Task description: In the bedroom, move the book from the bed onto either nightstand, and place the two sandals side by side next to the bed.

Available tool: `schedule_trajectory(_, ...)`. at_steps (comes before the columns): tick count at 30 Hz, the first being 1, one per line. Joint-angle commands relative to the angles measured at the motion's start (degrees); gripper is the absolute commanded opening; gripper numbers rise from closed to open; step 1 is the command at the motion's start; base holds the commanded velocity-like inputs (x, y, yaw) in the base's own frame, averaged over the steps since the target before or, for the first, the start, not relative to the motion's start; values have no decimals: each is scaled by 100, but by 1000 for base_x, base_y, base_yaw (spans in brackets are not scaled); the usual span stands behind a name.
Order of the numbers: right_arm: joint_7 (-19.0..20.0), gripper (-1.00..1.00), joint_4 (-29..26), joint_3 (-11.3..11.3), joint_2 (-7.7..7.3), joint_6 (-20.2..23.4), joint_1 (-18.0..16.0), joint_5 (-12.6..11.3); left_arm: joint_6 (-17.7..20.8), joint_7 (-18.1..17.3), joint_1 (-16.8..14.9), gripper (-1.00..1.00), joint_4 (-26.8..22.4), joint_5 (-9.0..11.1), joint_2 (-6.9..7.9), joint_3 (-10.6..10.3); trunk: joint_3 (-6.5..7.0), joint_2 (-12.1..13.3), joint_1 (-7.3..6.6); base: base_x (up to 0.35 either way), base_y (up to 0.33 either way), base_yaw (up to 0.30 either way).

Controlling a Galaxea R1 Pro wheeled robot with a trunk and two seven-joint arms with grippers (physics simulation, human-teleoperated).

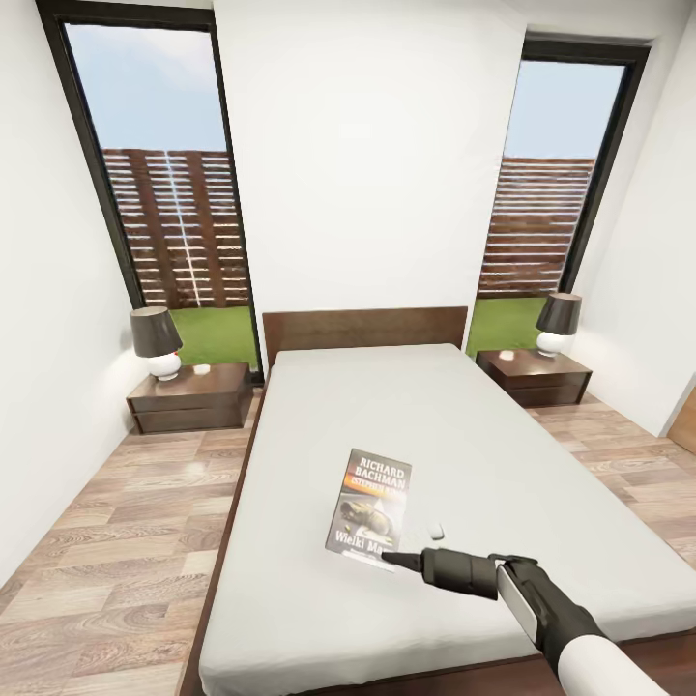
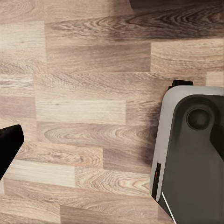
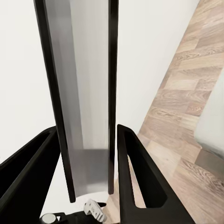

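Above the bed [image 1: 541, 464], right tool [image 1: 391, 557] clamped on the book's [image 1: 371, 505] near edge.

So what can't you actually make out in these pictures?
Head view: the white speck beside the book is too small to identify.
Head view: the right gripper covers the book's corner; the title's end is hidden.
Left wrist view: the left gripper is cut off by the edge; open or shut, unknowable.

My right gripper [image 1: 394, 558] held the book by its near edge above the bed [image 1: 319, 425], between two nightstands [image 1: 191, 396].
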Motion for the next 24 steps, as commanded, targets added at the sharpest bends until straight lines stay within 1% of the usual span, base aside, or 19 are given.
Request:
schedule_trajectory(1, -7, -100, 2, 33, -6, 51, -2, -57, -22, -2, -5, 100, 4, 46, 0, -5, -13, -13, 4, 0, 0, 0)
schedule_trajectory(13, 15, -100, 18, 36, -9, 51, 8, -57, -22, -2, -5, 100, 8, 47, 0, -5, -20, -13, 4, 0, 0, 8)
schedule_trajectory(24, -5, -100, 14, 43, -3, 58, 9, -36, -22, -2, -5, 100, 12, 47, -8, -5, -82, -13, 4, 0, 0, 126)
